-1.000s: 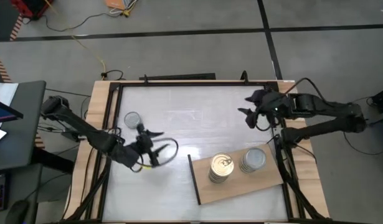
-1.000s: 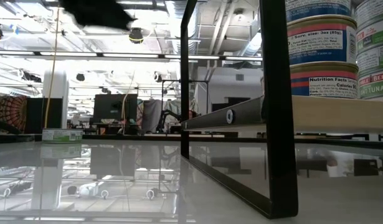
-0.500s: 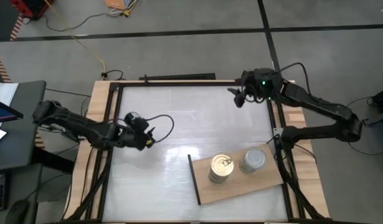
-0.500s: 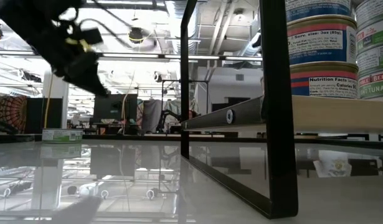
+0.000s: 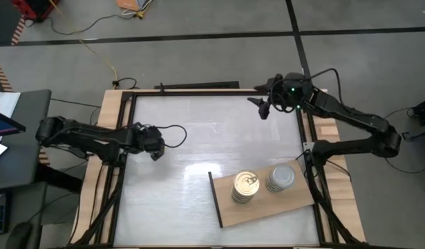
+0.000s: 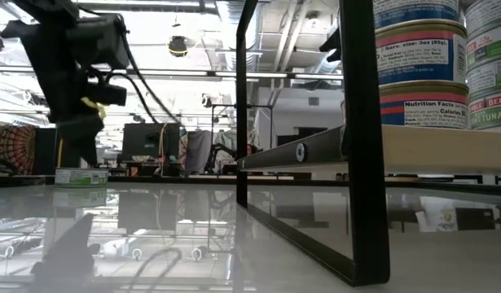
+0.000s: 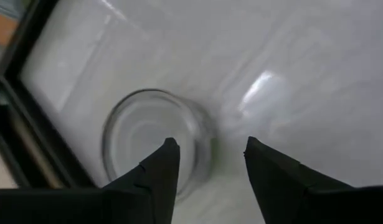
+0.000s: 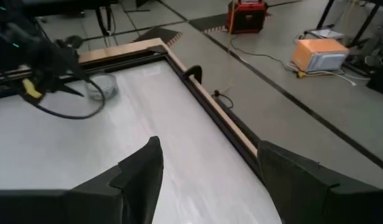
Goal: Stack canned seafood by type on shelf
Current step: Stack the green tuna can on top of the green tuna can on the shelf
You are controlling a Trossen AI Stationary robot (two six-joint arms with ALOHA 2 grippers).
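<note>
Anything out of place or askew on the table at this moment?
One silver-lidded can lies alone by the table's left edge, far from the two stacks on the shelf. The left tool hovers over it, open. Nothing looks spilled or damaged.

The left arm reached in from the table's nine o'clock edge, its forearm running almost level toward three o'clock. The left gripper (image 5: 155, 142) hung low with its fingers (image 7: 155, 177) parted. The right arm bent in from three o'clock, its wrist up near one o'clock, and the right gripper (image 5: 262, 106) stood with its jaws spread wide, gripping nothing.
</note>
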